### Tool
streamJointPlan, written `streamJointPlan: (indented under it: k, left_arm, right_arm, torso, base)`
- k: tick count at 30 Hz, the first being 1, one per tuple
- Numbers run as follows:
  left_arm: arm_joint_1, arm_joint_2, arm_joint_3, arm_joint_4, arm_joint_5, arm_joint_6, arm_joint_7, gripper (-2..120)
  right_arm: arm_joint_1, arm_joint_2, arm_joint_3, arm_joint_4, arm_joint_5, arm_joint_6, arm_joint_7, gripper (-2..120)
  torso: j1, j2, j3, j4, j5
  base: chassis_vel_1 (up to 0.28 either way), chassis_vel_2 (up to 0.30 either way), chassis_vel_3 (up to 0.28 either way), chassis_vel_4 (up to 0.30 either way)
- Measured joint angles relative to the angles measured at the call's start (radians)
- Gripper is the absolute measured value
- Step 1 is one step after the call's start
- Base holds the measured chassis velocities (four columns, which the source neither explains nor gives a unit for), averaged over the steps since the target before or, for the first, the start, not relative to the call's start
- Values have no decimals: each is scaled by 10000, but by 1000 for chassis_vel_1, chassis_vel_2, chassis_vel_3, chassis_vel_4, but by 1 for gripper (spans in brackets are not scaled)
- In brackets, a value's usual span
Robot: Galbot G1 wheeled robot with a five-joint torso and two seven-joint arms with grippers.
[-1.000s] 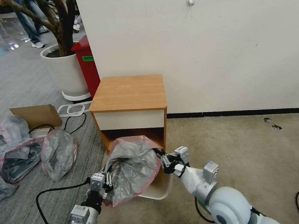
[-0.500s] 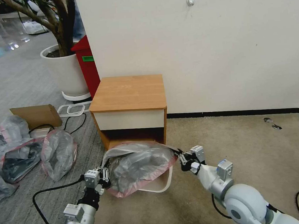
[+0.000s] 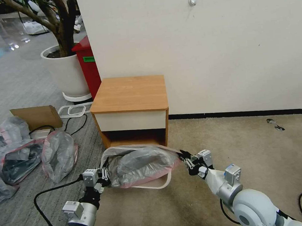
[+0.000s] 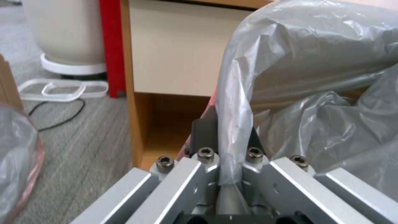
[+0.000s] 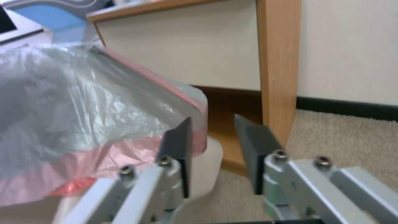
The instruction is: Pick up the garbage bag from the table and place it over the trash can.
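**Garbage bag draped over trash can, one side let go**

Garbage bag (image 3: 140, 163) spread across the trash can (image 3: 161, 183), on the floor in front of the table (image 3: 130, 93). Left gripper (image 3: 105, 173) at the bag's left edge, jaws pinching a fold of grey film. Right gripper (image 3: 186, 159) just beside the pinkish rim, jaws spread, nothing between them. Best now: pull the left side down past the rolled rim before letting go, keeping the thin film taut but untorn.
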Motion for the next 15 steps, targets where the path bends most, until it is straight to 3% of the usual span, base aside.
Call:
streamJointPlan:
  k: [9, 15]
  left_arm:
    - [-81, -166, 116, -136, -831, 439, -416, 0]
    - [-152, -376, 156, -84, -853, 570, -635, 0]
  right_arm:
    - [-539, 164, 290, 573, 320, 189, 22, 65]
    - [-1160, 879, 229, 2157, 2345, 188, 1395, 88]
  torso:
    - [0, 0, 0, 0, 1]
    - [0, 0, 0, 1, -2]
  base:
    - [0, 0, 0, 0]
    - [0, 0, 0, 0]
